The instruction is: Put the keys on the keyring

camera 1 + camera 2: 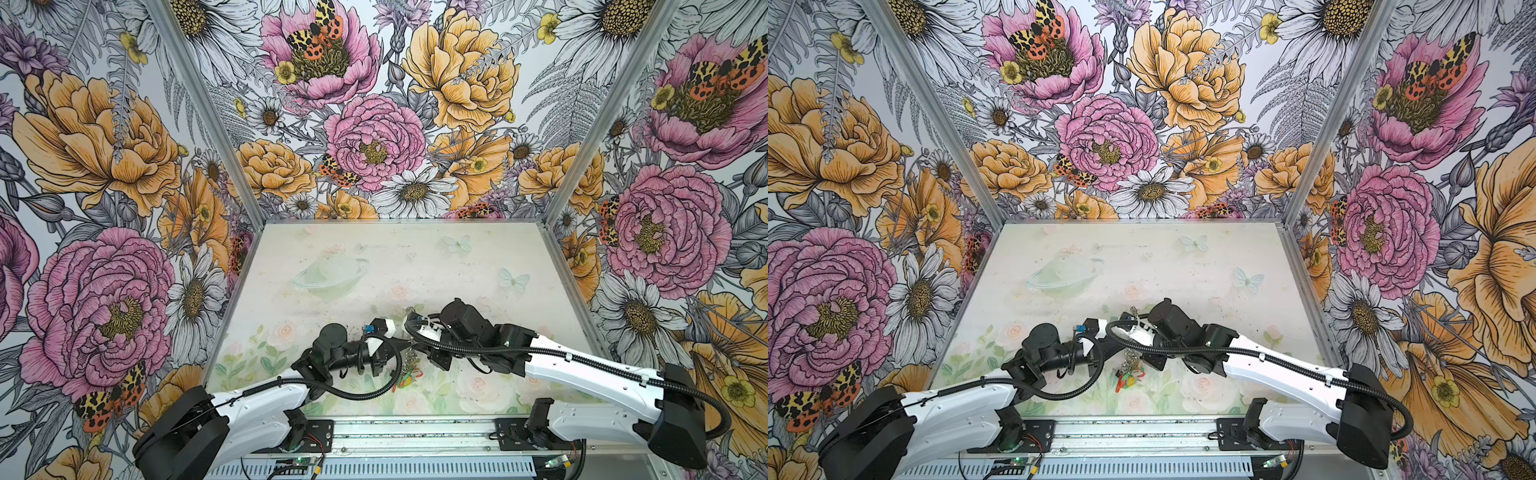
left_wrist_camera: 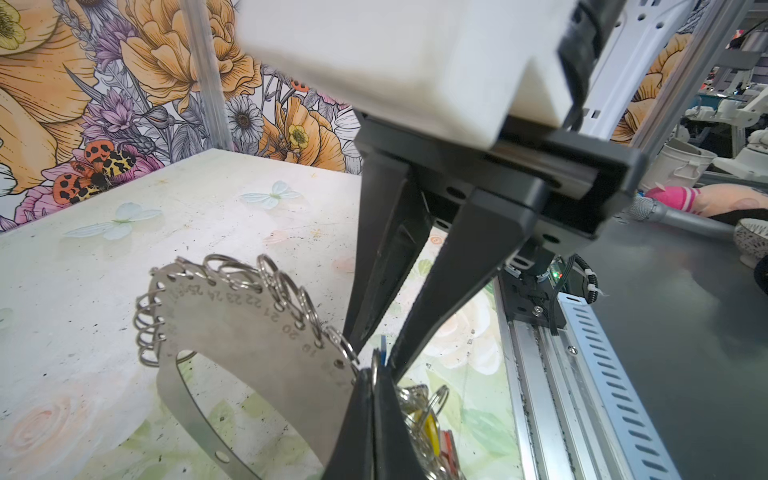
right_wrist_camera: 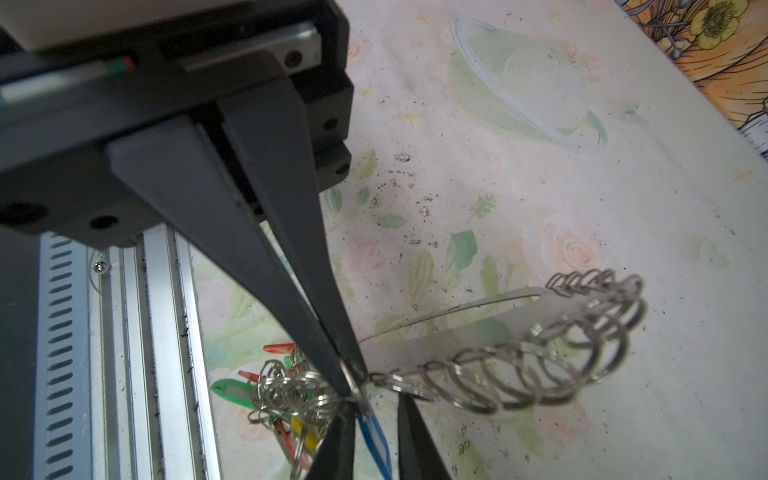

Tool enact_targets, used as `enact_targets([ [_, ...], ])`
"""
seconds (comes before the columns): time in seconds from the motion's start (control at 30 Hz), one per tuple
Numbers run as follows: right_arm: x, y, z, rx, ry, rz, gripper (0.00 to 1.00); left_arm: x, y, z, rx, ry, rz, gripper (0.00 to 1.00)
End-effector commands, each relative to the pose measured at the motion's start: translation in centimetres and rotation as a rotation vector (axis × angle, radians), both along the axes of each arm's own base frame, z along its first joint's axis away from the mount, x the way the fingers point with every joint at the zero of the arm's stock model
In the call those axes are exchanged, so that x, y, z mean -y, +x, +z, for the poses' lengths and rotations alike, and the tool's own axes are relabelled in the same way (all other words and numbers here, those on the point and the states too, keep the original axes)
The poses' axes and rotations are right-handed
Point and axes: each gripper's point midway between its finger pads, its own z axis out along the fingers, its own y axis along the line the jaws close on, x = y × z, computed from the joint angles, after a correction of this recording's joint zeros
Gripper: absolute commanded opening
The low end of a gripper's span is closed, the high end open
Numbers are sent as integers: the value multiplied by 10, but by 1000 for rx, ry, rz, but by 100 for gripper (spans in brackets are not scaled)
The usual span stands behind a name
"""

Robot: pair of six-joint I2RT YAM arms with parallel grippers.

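Note:
The keyring (image 2: pixel 257 345) is a flat grey metal oval band edged with small wire rings. It is held up off the table, and it also shows in the right wrist view as the keyring (image 3: pixel 457 336). My left gripper (image 2: pixel 372 374) is shut on a wire ring at the band's edge; the right wrist view shows the left gripper (image 3: pixel 353 380) pinching there. The keys show as a blue tag (image 3: pixel 376 440) with a white label, standing between the fingers of my right gripper (image 3: pixel 374 405), which is part open. The tag (image 2: pixel 383 353) sits right at the pinched ring. I cannot make out the metal key itself.
A bunch of keys (image 1: pixel 407 378) with green, red and yellow tags hangs under the keyring, near the table's front middle. Both arms meet above the bunch (image 1: pixel 1127 380). An aluminium rail (image 1: pixel 415 432) runs along the front edge. Floral walls close in the table (image 1: pixel 415 266) on three sides.

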Motion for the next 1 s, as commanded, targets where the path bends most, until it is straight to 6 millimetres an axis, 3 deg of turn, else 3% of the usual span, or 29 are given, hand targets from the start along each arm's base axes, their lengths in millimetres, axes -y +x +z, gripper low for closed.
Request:
enact_targets([
  [0.0,-7,2,5,6,46,-10,22,1,-2,22,47,-84,-14,0],
  [0.37,-10,5,-6,9,46,-14,20,4,-9,55,58,-239,-10,0],
  [0.73,-12,-8,-17,6,43,53,15,-8,4,74,74,-321,109,0],
  [0.97,-20,-26,-4,48,121,146,14,-15,16,77,48,-346,197,0],
])
